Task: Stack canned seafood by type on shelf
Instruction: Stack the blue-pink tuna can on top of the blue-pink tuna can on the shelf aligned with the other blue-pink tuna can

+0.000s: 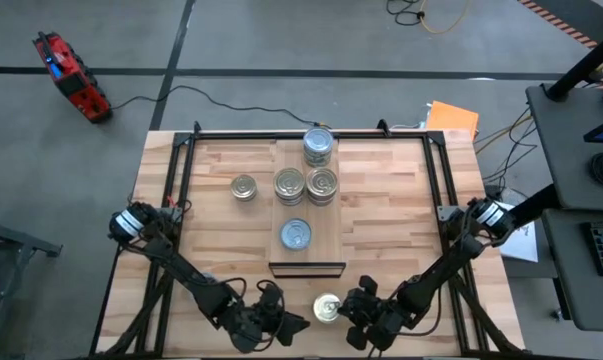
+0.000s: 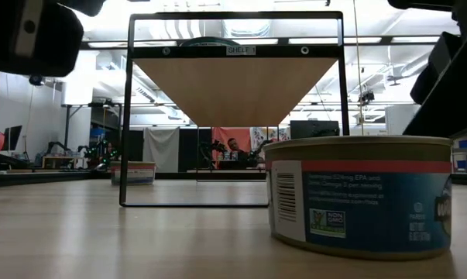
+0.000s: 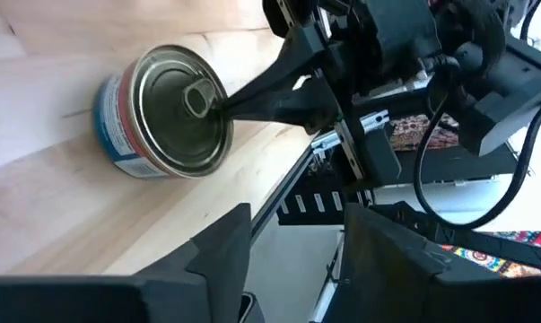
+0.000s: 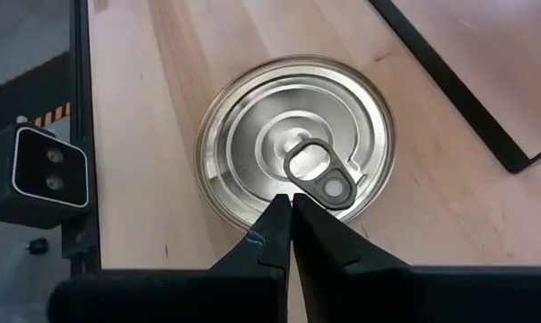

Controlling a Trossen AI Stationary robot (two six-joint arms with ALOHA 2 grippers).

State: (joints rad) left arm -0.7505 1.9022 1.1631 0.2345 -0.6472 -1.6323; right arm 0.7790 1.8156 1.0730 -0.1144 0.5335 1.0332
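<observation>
From table height, your view of the shelf was partly blocked by the near tin, and the arms showed only as dark blurs overhead. That tin stood upright on the table just ahead of the shelf's dark front edge, lid and pull tab facing up. Your right gripper had its fingers pressed together, tips at the tin's rim. Your left gripper sat just beside the tin with fingers parted, holding nothing. Other tins stood on the shelf, one on the table beside it.
</observation>
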